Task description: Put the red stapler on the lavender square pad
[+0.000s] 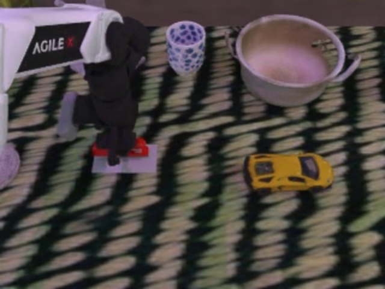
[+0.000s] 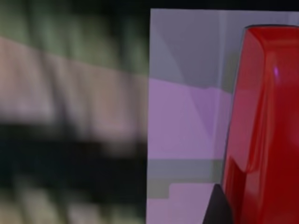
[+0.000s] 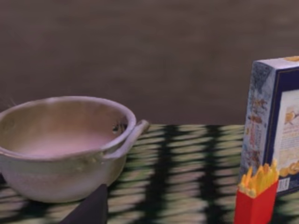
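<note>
The red stapler (image 1: pixel 139 148) lies across the far part of the lavender square pad (image 1: pixel 144 164) at the table's left, mostly hidden under my left arm. My left gripper (image 1: pixel 114 154) points straight down onto it. In the left wrist view the stapler (image 2: pixel 264 126) fills one side over the pad (image 2: pixel 182 121), and a dark fingertip (image 2: pixel 216 207) presses against its side; the other finger is out of frame. My right gripper (image 3: pixel 96 210) is outside the top view, parked near the pot.
A yellow toy car (image 1: pixel 289 172) sits right of centre. A two-handled pot (image 1: pixel 289 57) and a blue-dotted cup (image 1: pixel 186 45) stand at the back. The right wrist view shows a cereal box (image 3: pixel 275 135) and a red fries carton (image 3: pixel 256 200).
</note>
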{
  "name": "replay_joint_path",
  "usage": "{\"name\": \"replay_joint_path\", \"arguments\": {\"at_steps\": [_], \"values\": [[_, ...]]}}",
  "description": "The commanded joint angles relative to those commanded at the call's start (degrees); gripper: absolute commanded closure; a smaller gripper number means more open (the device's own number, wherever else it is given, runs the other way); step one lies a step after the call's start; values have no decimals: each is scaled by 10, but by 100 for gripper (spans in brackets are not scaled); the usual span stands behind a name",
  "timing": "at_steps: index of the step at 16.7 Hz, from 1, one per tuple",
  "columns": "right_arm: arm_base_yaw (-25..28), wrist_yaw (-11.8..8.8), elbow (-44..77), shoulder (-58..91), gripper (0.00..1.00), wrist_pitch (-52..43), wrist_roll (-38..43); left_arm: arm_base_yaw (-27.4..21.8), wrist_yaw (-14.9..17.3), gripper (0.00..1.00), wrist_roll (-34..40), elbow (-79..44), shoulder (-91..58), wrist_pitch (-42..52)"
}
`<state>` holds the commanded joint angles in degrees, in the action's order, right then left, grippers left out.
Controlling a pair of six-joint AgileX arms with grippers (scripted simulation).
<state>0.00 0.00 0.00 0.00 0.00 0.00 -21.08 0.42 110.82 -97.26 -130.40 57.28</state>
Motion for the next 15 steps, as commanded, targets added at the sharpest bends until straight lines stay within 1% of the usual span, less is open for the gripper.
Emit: {"name": "replay_joint_path", "arguments": {"at_steps": [9,10,15], "values": [[0,0,0,0,0,0,0,0,0,2,0,0,0,0],[0,0,0,0,0,0,0,0,0,0,0,0,0,0],[0,0,0,0,0,0,0,0,0,0,0,0,0,0]]}}
